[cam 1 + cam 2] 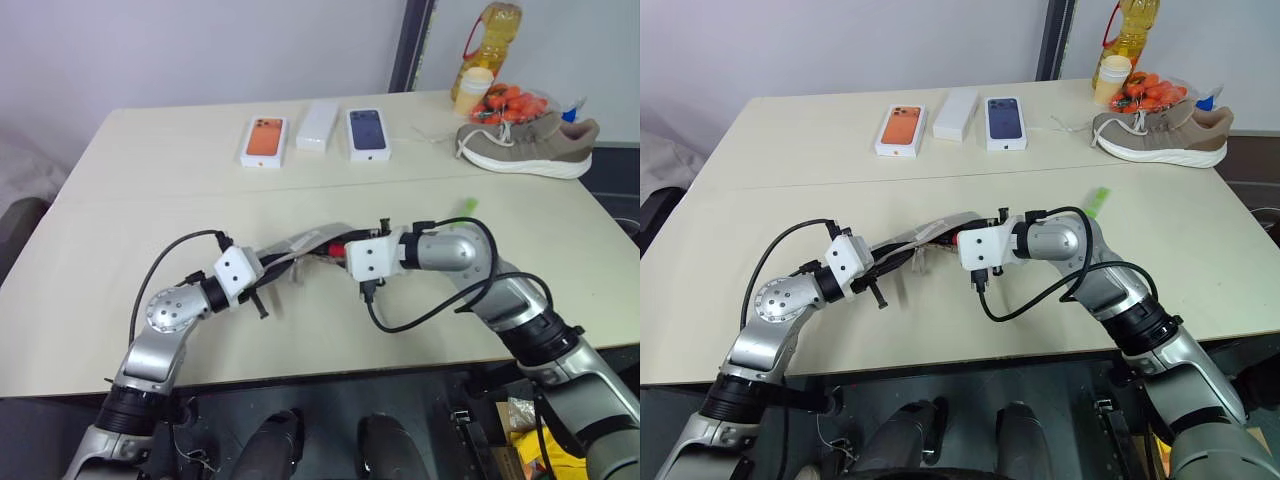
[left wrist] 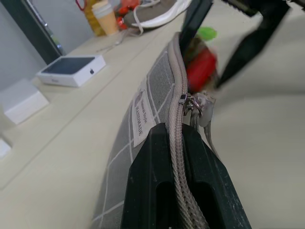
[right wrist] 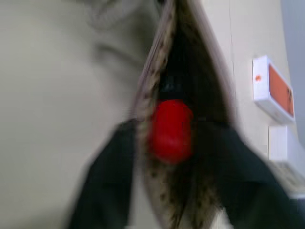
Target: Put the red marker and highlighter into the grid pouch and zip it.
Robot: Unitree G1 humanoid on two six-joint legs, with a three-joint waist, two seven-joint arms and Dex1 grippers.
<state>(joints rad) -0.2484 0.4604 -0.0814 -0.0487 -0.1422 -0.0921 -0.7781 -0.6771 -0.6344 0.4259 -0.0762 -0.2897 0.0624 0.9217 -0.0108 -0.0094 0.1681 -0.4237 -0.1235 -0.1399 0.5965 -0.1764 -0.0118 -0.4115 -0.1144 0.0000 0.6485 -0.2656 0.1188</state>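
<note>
A big beige table (image 1: 150, 230) is seen, with two robot arms reaching over its middle. The grid pouch (image 1: 300, 245) is held up off the table between the two arms, with its zipper edge on top. The left gripper (image 2: 176, 157) is closed tight on one end of the pouch, with a black finger pressed on each side of the zipper. A small white label (image 2: 141, 114) is sewn on the pouch's grey side. The other end of the pouch is open, and the red marker (image 3: 170, 125) is stuck in that opening, with its red cap poking out and its black body inside. The right gripper (image 3: 167, 157) is partly open around the open end, with one finger on each side of the pouch mouth, and the cap is not pinched by them. The lime-green highlighter (image 1: 466, 205) is lying on the table by the right arm's elbow, well apart from the pouch. At the far side of the table, an orange phone box (image 1: 264, 141), a plain white box (image 1: 317, 125) and a blue phone box (image 1: 368, 134) are laid in a row. A grey sneaker (image 1: 528, 145) and a bottle of yellow oil (image 1: 484, 45) are placed at the far right corner.
</note>
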